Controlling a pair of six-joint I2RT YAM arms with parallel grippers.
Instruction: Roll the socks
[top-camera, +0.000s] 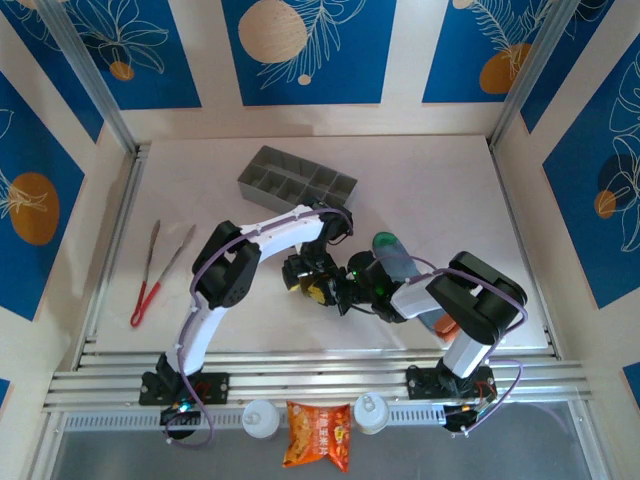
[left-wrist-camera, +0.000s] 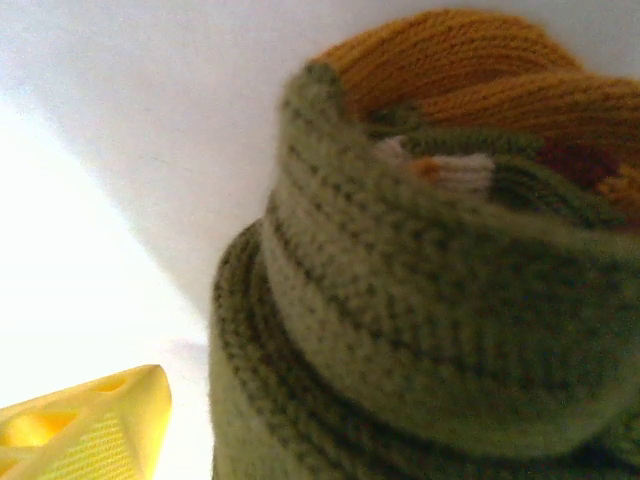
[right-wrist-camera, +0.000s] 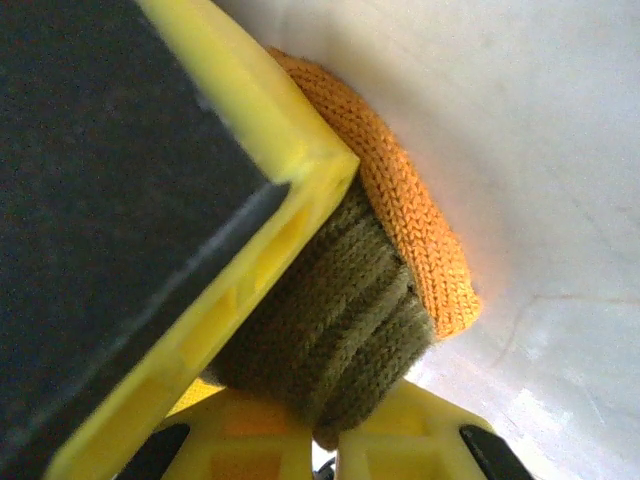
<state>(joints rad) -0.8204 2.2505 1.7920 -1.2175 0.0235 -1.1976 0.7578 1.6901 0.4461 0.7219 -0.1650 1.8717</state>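
The olive sock (left-wrist-camera: 430, 300) is olive-green ribbed knit with an orange toe and a cream stripe. Nearer than the grey tray (top-camera: 297, 182), the grey-blue sock (top-camera: 398, 258) has a green toe. Left of the tray, the tongs (top-camera: 150, 285) have red handles.

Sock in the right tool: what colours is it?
Olive-brown sock, orange toe; clearest in right wrist view.

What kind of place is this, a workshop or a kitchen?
Most likely a robot practice booth: left arm and right arm bolted to aluminium rails, blue patterned panels walling a white table, and household props like tongs and a grey organiser tray.
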